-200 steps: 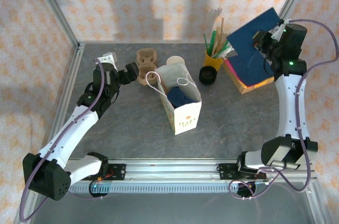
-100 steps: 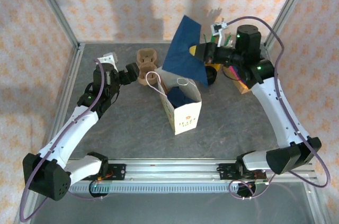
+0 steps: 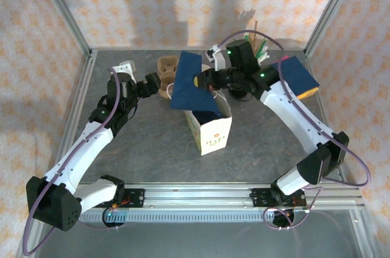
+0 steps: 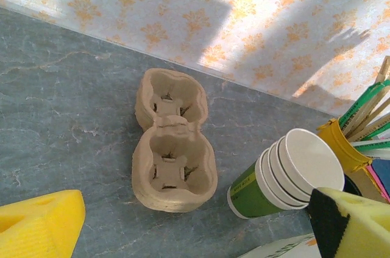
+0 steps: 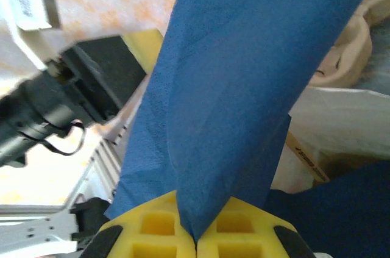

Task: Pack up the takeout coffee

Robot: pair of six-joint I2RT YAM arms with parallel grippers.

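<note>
The right gripper (image 5: 195, 236) has its jaws pressed together on one edge of a blue paper napkin (image 3: 187, 87). The napkin hangs spread above the open mouth of the paper bag (image 3: 214, 131) in the middle of the table (image 3: 274, 142), a pose that looks meant for dropping it in beside the drink. The left gripper (image 4: 195, 230) has its jaws wide apart with nothing between them. It points at the moulded pulp cup carrier (image 4: 173, 142) near the table's far edge, with the stack of lidless cups (image 4: 286, 175) standing upright just beside the carrier; it is probably parked clear of the bag. The takeout coffee (image 4: 351, 183) is hard to place. I take it to be the dark sliver between that stack and the yellow stirrer holder (image 4: 341, 142) toward the far edge, but I cannot be sure, and from above the right arm crosses that spot. The napkin covers only part of the bag's mouth, and something dark blue shows inside.
</note>
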